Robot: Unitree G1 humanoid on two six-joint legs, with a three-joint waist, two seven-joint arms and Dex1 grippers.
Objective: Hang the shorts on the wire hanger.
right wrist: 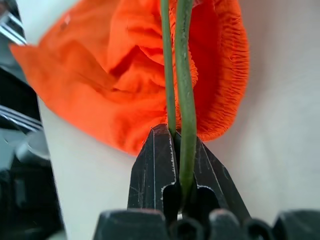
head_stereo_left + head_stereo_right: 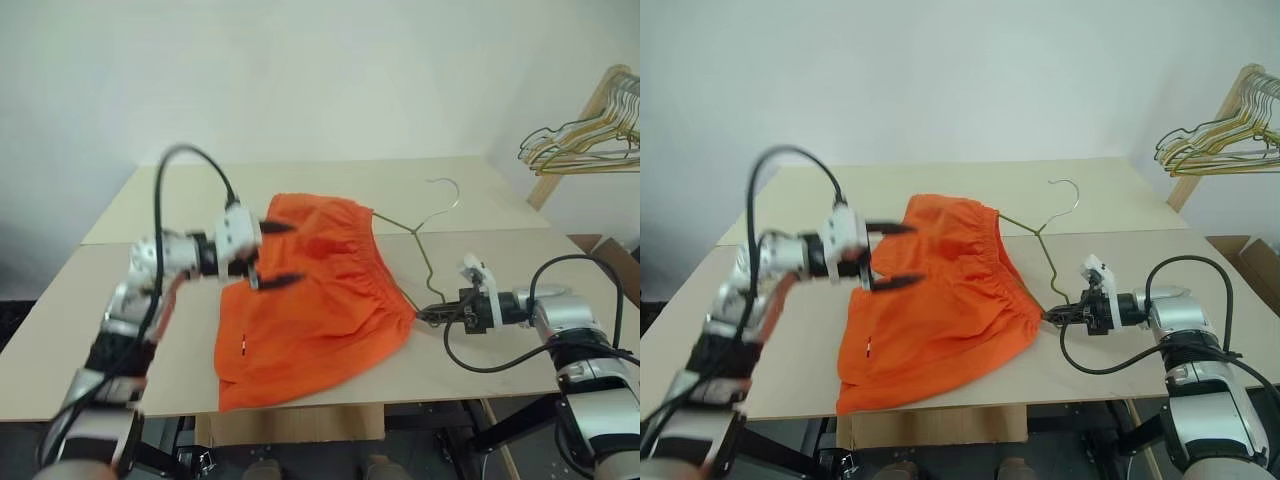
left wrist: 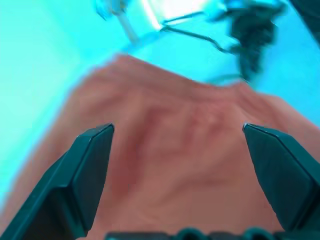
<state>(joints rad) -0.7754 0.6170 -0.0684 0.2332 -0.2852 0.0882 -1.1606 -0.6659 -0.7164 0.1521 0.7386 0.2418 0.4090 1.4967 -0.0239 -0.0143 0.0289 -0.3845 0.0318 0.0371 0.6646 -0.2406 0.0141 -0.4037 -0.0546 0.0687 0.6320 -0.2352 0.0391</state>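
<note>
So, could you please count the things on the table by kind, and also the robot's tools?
Shorts: 1, the orange shorts
Wire hangers on the table: 1, the wire hanger, passing through the shorts
Tools: 2, the left tool open over the shorts, the right tool shut on the hanger
Total: 4

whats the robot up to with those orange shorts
It is trying to get the shorts onto the wire hanger on the table. The right hand is shut on the hanger's corner, and the hanger's far end already runs inside the gathered waistband. The left hand is wide open above the shorts, holding nothing. The hook is held up above the table to the right of the shorts. A bunch of spare hangers hangs on a rack off to the right.
</note>
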